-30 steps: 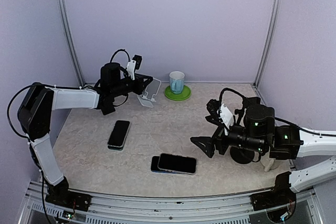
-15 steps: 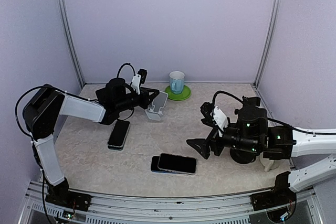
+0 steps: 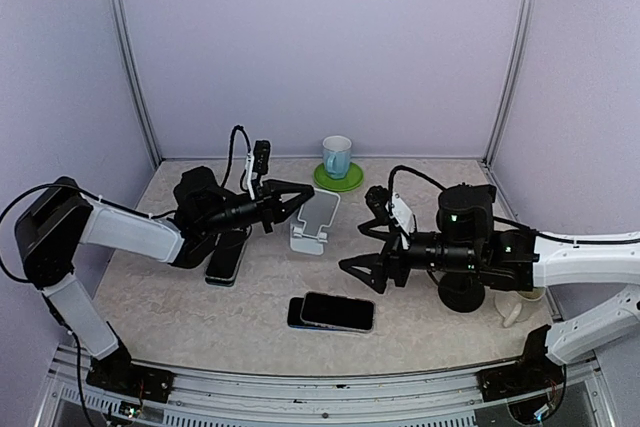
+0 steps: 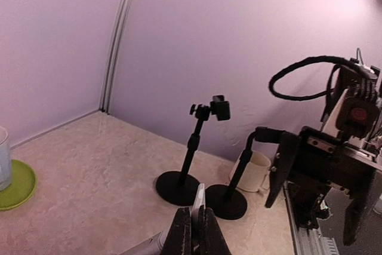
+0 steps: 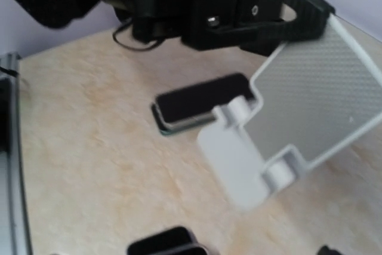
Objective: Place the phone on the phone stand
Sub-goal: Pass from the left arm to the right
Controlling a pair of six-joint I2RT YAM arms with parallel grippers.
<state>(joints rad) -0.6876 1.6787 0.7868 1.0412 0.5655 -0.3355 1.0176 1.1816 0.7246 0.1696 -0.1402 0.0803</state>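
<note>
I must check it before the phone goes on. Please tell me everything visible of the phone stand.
The phone stand is a small pale grey piece, plastic by its look: a back plate with a fine dotted surface, a flat foot, and two short hooks at the plate's lower edge. It carries no phone and leans back near the table's middle. The left gripper is shut on the plate's top edge. Whether the foot rests on the table, I cannot tell.

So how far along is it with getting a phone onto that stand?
Early on. Done: the left hand grips the white stand, mid-table. In hand: the right hand is open, near the two stacked phones. Left: the stand is bare; those phones and a third phone lie flat, none picked up.
</note>
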